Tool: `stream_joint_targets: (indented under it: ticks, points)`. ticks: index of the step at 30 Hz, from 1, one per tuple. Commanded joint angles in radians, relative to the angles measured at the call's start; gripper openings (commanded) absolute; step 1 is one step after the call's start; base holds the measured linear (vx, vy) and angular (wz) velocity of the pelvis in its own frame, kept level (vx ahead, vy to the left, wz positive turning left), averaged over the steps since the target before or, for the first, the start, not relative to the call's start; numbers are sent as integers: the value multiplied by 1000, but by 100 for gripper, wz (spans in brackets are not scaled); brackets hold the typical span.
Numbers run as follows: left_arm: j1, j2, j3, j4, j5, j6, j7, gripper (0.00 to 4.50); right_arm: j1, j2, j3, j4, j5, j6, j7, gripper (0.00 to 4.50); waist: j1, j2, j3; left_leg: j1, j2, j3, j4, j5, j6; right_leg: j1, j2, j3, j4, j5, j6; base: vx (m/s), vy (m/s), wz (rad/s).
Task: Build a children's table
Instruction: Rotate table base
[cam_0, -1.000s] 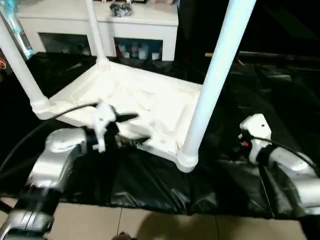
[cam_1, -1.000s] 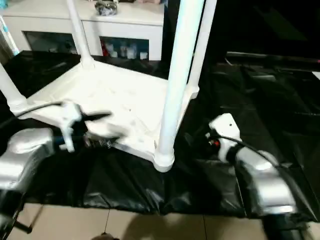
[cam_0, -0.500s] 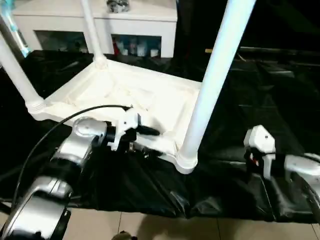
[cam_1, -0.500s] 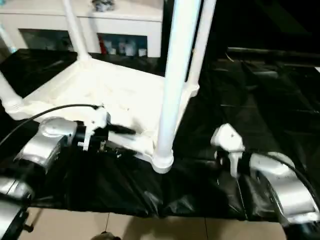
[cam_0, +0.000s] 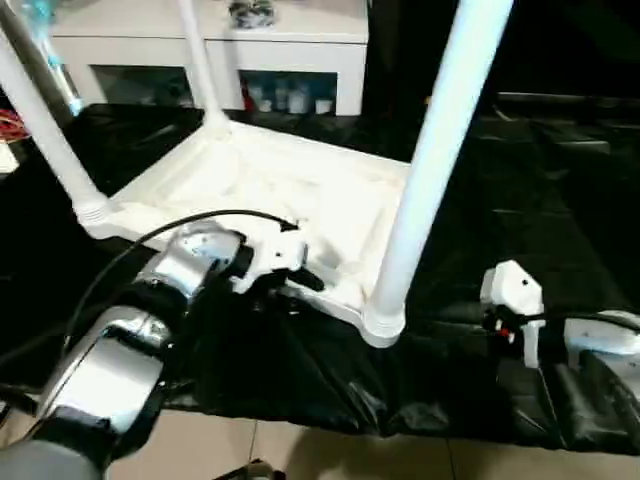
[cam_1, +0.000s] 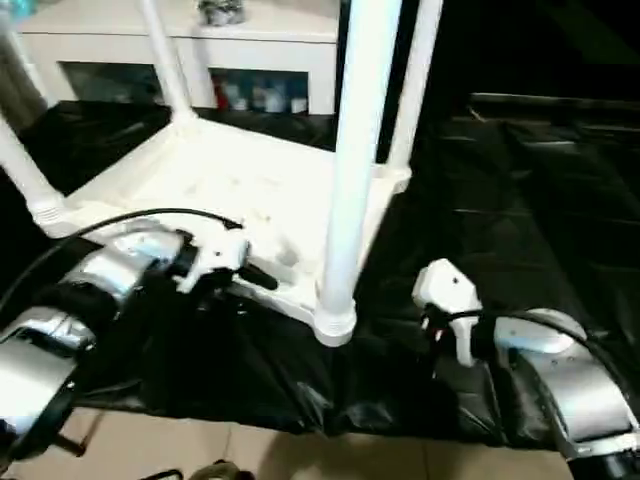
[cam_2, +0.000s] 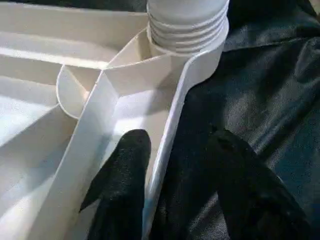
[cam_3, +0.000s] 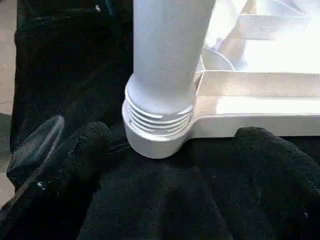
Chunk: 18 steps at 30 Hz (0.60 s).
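My left hand (cam_2: 172, 175) has swung in from 9 o'clock and now straddles the near rim of the upturned table (cam_0: 300, 190), fingers narrowing, one inside, one outside, not yet clamped. The table lies top-down on the black-draped surface (cam_0: 520, 250), four legs (cam_0: 440, 150) up. My right hand (cam_3: 170, 200) waits spread wide at 4 o'clock, near the corner socket (cam_3: 155, 135). The build looks near done; turning it over likely remains.

White cabinet (cam_0: 300, 45) (glass doors) behind black sheet (cam_0: 520, 200).
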<state>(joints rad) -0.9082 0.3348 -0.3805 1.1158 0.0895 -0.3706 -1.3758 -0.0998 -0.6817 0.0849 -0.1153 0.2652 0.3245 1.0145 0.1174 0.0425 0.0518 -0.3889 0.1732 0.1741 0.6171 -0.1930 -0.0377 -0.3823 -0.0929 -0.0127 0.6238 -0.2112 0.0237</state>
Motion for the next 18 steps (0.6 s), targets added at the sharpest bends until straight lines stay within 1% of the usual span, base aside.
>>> stream_joint_targets:
  ticks: [1,3,5,6,7,8,9,12,13,14,15,17,18]
  points:
    - [-29,-10,-12,20,17,-14,15,184,-7,-8,3,-14,-3,8,7,450,5,-6,-65,24,52,-17,-87,-220,26,37,-56,21,-69,-64,-292,0,0,0]
    - [-34,-13,-11,28,19,-15,15,169,-9,-7,4,-15,-4,10,6,450,5,-8,-64,23,52,-16,-87,-217,29,37,-56,20,-69,-58,-295,0,0,0]
    - [-51,-28,-8,56,29,-20,24,151,-7,-10,3,-21,-3,13,6,450,3,-5,-65,23,50,-16,-86,-216,33,37,-54,20,-69,-49,-297,0,0,0]
    - [-67,-38,-13,84,49,-28,30,147,-2,-14,1,-28,-3,14,5,450,4,-3,-64,24,52,-17,-87,-216,33,38,-56,20,-69,-49,-299,0,0,0]
    - [-71,-41,-13,91,54,-31,33,147,-2,-16,1,-30,-3,15,5,450,2,-3,-63,23,50,-16,-87,-222,32,38,-54,20,-72,-57,-296,0,0,0]
    - [-75,-45,-14,98,57,-27,32,126,0,-17,-1,-31,-2,15,4,450,3,1,-64,24,51,-17,-87,-225,31,38,-55,20,-71,-58,-297,0,0,0]
    - [-79,-49,-13,106,60,-24,31,114,0,-18,-2,-31,-2,15,2,450,1,-3,-63,23,51,-17,-88,-229,31,40,-56,21,-73,-62,-296,0,0,0]
    - [-91,-51,-25,127,85,-27,35,97,1,-21,1,-28,-4,11,1,450,2,-2,-63,23,52,-17,-88,-227,34,39,-57,21,-74,-75,-295,0,0,0]
    - [-94,-51,-30,131,92,-28,36,75,0,-21,3,-26,-5,10,1,450,3,2,-63,23,52,-17,-88,-227,33,38,-57,21,-74,-77,-295,0,0,0]
    - [-96,-50,-33,136,98,-29,37,65,-1,-20,4,-25,-6,10,0,450,2,0,-62,23,52,-18,-89,-230,33,38,-56,21,-75,-82,-293,0,0,0]
    - [-98,-49,-42,139,111,-35,42,65,-3,-18,6,-22,-8,8,-1,450,1,-1,-61,22,52,-18,-90,-233,33,39,-57,21,-76,-89,-292,0,0,0]
    - [-100,-47,-56,152,143,-51,54,56,-6,-13,10,-17,-12,4,-4,450,1,1,-61,22,53,-18,-90,-234,34,38,-57,21,-77,-93,-290,0,0,0]
    - [-100,-47,-56,152,143,-51,55,45,-6,-13,10,-17,-12,4,-4,450,0,0,-62,23,53,-18,-91,-233,34,38,-57,21,-78,-89,-290,0,0,0]
